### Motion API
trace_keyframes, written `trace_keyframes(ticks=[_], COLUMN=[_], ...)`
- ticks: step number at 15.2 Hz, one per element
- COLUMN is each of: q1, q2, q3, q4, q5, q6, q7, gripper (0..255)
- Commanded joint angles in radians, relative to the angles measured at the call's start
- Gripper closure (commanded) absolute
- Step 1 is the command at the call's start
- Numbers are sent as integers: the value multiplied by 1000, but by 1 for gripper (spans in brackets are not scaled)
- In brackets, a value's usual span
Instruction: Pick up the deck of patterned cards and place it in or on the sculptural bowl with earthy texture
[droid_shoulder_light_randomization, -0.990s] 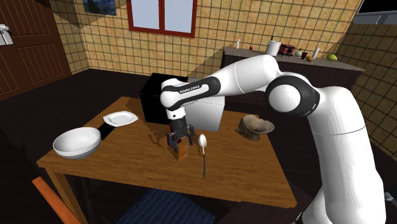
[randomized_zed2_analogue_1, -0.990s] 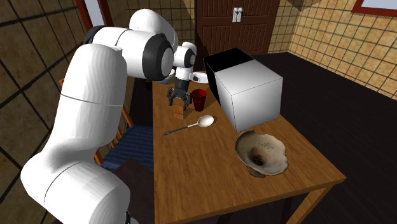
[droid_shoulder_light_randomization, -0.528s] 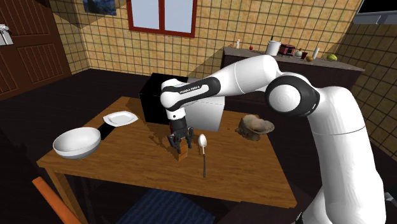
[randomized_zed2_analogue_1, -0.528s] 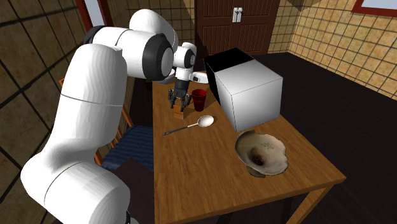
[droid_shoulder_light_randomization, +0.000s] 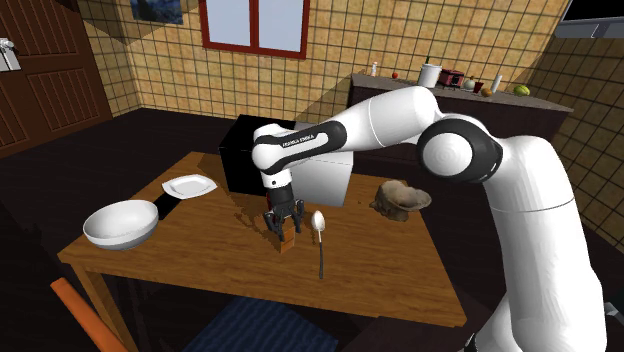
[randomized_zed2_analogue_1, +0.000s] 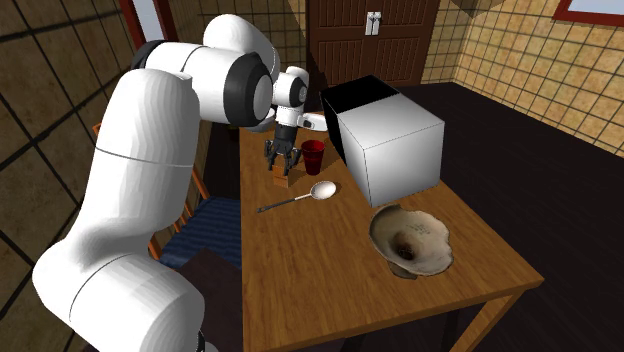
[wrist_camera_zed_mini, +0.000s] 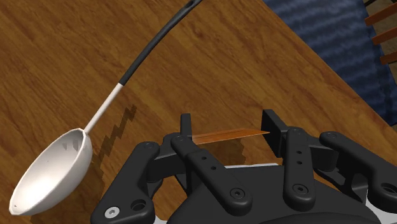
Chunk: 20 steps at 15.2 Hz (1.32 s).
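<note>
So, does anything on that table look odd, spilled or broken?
Only the card deck: it stands on end on the table, next to the spoon, instead of lying flat, and the pincer grips it from above. Nothing looks spilled or broken.

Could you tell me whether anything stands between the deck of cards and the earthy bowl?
A spoon lies flat on the table between the deck of cards and the earthy bowl; a lifted carry would likely clear it. The white box stands close beside that line, not across it.
</note>
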Motion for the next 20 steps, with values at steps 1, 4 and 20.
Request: trace_keyframes(ticks=[1,4,20], q1=[0,-1,-3], q2=[0,-18,-83], q3=[0,2,9], q4=[-1,12,127], q5=[0,3,15], q6=[0,-30,-209], q7=[0,1,11], gripper=[255,255,255])
